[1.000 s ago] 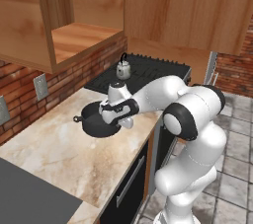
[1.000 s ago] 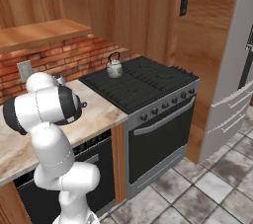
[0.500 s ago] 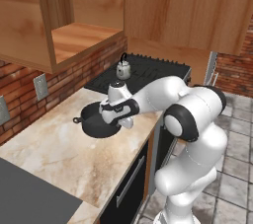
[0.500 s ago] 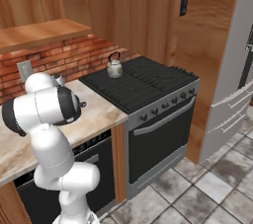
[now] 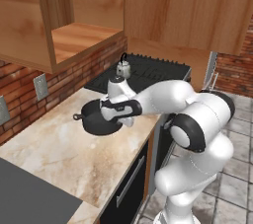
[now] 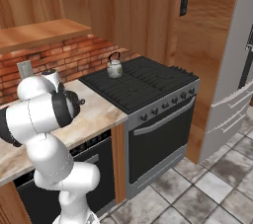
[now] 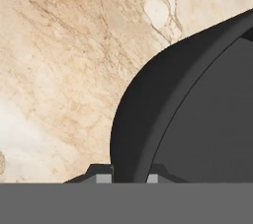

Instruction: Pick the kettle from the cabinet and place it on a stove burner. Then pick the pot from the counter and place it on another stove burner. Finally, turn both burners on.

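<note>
The dark round pot point(image 5: 94, 119) is held just above the beige marbled counter point(image 5: 59, 154), left of the stove. My gripper point(image 5: 115, 117) reaches down onto its right rim and is shut on the pot. In the hand view the pot's wall point(image 7: 188, 119) runs up between the two fingertips of the gripper point(image 7: 128, 178), with the counter point(image 7: 64, 70) beyond. The whitish kettle point(image 5: 122, 70) point(image 6: 114, 67) stands on the back-left burner of the black cooktop point(image 5: 148, 70) point(image 6: 143, 82). In the right base view my arm hides most of the pot point(image 6: 75, 102).
The open wooden cabinet point(image 5: 74, 40) hangs above the counter, its shelf bare. A brick wall with outlets point(image 5: 40, 86) backs the counter. Steel knobs point(image 6: 165, 105) line the stove front. A dark grey panel point(image 5: 29, 198) lies at the counter's near left end.
</note>
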